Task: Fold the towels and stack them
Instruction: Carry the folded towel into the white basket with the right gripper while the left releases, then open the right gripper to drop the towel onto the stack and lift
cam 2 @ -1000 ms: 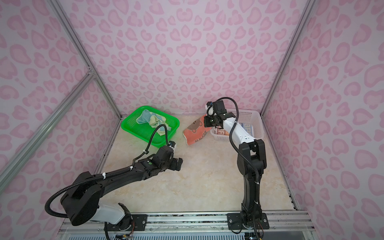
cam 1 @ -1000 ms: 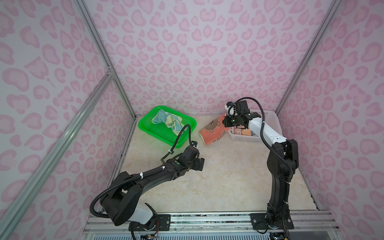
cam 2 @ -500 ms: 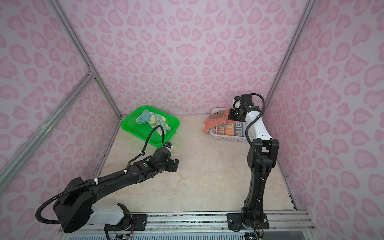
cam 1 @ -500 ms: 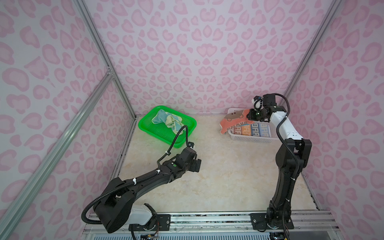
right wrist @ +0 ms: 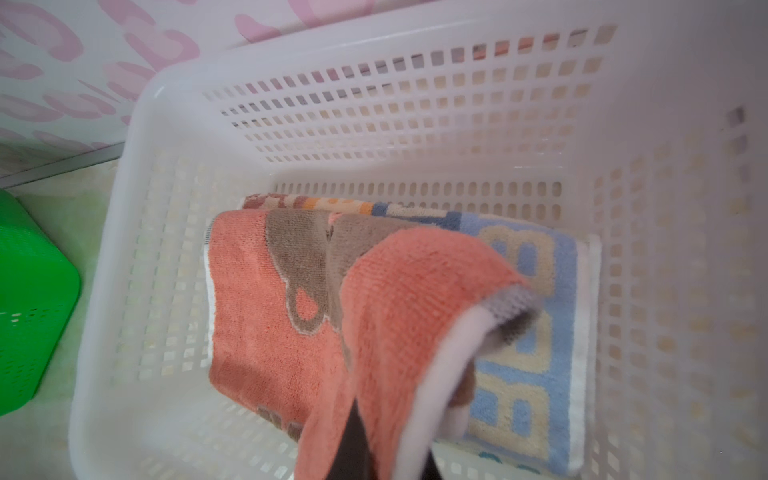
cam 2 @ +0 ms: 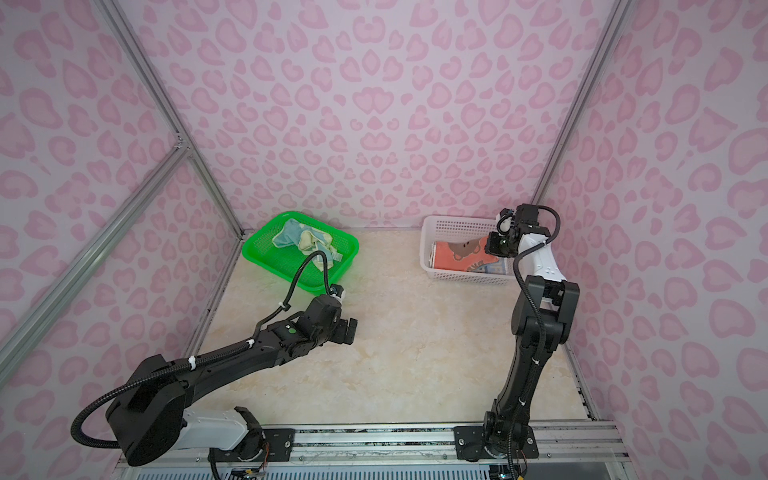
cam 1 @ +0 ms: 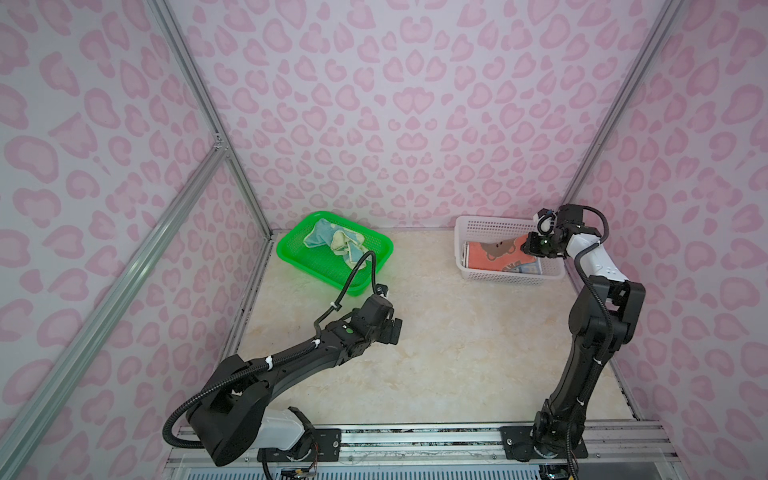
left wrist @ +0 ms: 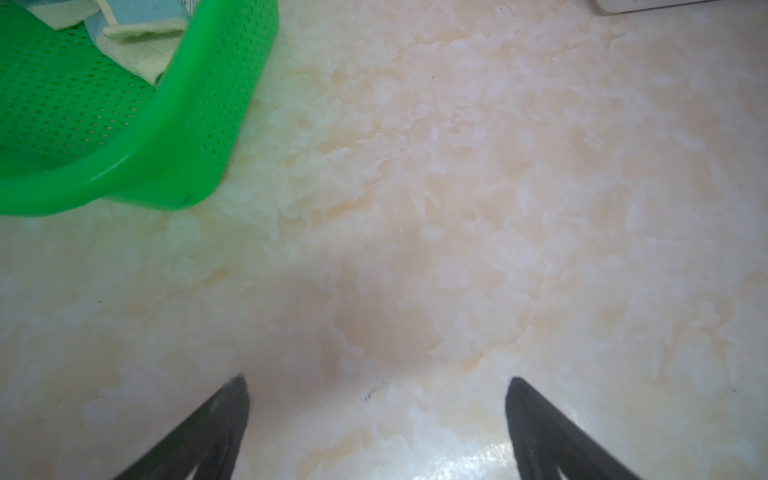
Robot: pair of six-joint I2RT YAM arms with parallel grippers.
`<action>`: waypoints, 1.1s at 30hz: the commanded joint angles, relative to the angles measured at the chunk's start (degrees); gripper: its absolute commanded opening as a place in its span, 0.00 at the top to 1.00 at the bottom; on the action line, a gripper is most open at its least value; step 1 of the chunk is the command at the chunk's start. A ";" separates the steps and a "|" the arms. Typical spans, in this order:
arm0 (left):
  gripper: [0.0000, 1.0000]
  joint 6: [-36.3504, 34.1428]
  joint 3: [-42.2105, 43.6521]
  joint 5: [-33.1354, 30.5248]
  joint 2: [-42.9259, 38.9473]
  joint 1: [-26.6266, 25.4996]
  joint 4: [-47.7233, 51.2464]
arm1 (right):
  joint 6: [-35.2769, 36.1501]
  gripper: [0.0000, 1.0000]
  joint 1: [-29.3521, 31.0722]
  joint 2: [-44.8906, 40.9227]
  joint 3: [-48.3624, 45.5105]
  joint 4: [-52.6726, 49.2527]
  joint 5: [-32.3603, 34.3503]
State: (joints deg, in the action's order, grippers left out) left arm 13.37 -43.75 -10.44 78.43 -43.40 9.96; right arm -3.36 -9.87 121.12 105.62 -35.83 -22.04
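Orange bear towel (cam 1: 496, 255) in the white basket (cam 1: 490, 226), pinched by the right gripper (cam 1: 530, 245).
The towel lies folded over the lettered towel (right wrist: 523, 291) at the table's 2 o'clock. The upright right arm clamps its raised corner. The left gripper (left wrist: 376, 386), arm stretched low, gapes empty.

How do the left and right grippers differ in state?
The left gripper is open and empty; the right gripper is shut on a corner of the orange bear towel. The left gripper hangs over the table beside the green basket; the right gripper hangs over the white basket. Both are black.
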 commanded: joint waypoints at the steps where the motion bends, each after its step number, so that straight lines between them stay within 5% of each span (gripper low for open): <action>1: 0.02 -0.27 -0.17 -0.47 -0.12 -0.02 0.11 | 0.55 0.78 -0.15 1.68 -0.45 1.22 0.91; 6: 0.02 -0.27 0.05 -0.72 -0.39 0.06 0.50 | -0.99 0.03 -0.10 1.77 -0.76 1.61 6.68; 12: 0.02 -0.26 0.52 -1.85 -1.18 -0.02 0.23 | -2.01 0.02 0.05 -4.05 -5.63 5.52 15.07; 20: 0.02 1.04 0.09 -4.89 -0.22 0.11 -0.06 | -2.45 0.02 2.59 -12.11 -10.80 8.89 16.14; 33: 0.02 3.74 -1.75 -11.78 -2.30 3.09 1.52 | 0.02 0.02 21.78 -27.00 -26.37 16.77 19.01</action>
State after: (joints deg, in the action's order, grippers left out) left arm 15.31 -44.84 -19.53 77.58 -41.19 10.83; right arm -4.69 9.10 95.77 81.76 -22.83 -4.40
